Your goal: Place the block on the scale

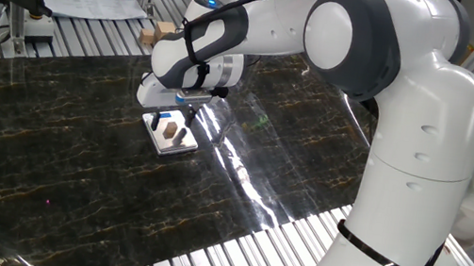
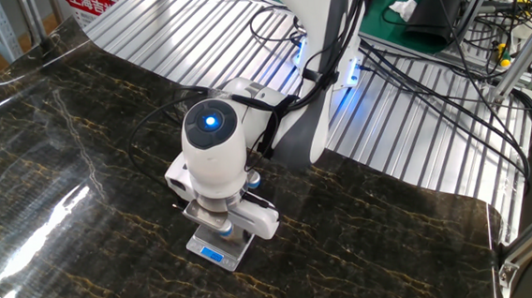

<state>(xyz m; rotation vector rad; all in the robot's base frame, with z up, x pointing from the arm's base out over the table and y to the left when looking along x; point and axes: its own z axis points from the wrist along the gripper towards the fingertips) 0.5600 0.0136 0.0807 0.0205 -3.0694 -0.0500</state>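
Release step, by the look of it: the block [image 1: 176, 133] sits on the scale [image 1: 170, 136], a little toward 3 o'clock of the plate's middle, and the gripper [image 1: 174, 122] hangs directly over it with its jaws spread, one finger at the block's 9 o'clock and a gap showing between them. From the other fixed view the wrist hides the block, and only the scale [image 2: 221, 253] with its blue strip peeks out beneath. The task reads as nearly complete. What remains, I judge, is a straight lift so neither finger nudges the cube off the plate. Room is generous: the dark marbled surface [image 1: 43, 150] lies bare around the scale, whose edges are well apart from the ribbed metal border [image 1: 227, 256].
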